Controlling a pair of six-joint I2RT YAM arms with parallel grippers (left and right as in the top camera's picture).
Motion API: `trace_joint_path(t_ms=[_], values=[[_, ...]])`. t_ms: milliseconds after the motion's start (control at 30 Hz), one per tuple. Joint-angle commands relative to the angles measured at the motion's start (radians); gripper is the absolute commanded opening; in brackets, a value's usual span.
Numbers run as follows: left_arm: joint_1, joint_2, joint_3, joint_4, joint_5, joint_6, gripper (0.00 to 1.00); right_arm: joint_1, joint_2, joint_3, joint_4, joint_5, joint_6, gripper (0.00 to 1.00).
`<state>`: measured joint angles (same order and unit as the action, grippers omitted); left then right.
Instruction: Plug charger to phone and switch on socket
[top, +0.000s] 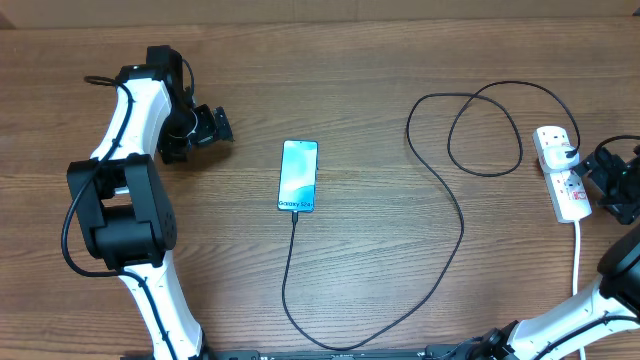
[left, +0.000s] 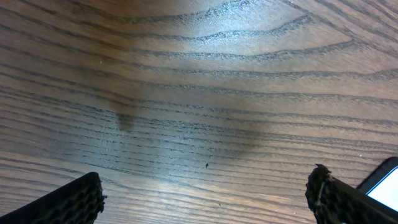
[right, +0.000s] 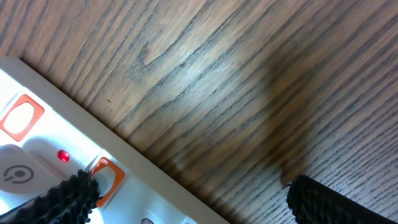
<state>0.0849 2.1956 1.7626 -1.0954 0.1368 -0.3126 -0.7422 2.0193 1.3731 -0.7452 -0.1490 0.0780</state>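
The phone (top: 298, 176) lies mid-table, screen lit light blue; a corner of it shows in the left wrist view (left: 387, 185). The thin black charger cable (top: 440, 170) runs from the phone's near end, loops right and back, and its white plug (top: 568, 154) sits in the white socket strip (top: 560, 180) at the far right. The strip fills the lower left of the right wrist view (right: 37, 155), with orange-red switches (right: 107, 177) and a red light (right: 63, 155). My right gripper (top: 612, 185) is open; its left finger rests over a switch. My left gripper (top: 205, 127) is open, well left of the phone.
The strip's white lead (top: 577, 255) runs toward the table's near edge. Bare wood lies between the left gripper and the phone. The white left arm (top: 130, 120) stands at the far left.
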Motion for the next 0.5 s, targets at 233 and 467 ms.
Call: trace_joint_path(t_ms=[233, 467], values=[[-0.006, 0.008, 0.02, 0.001, -0.014, -0.009, 1.0, 0.051, 0.029, 0.055, -0.073, -0.009, -0.026, 1.0], [-0.006, 0.008, 0.02, 0.001, -0.014, -0.01, 1.0, 0.041, 0.005, 0.07, -0.072, 0.016, -0.026, 1.0]])
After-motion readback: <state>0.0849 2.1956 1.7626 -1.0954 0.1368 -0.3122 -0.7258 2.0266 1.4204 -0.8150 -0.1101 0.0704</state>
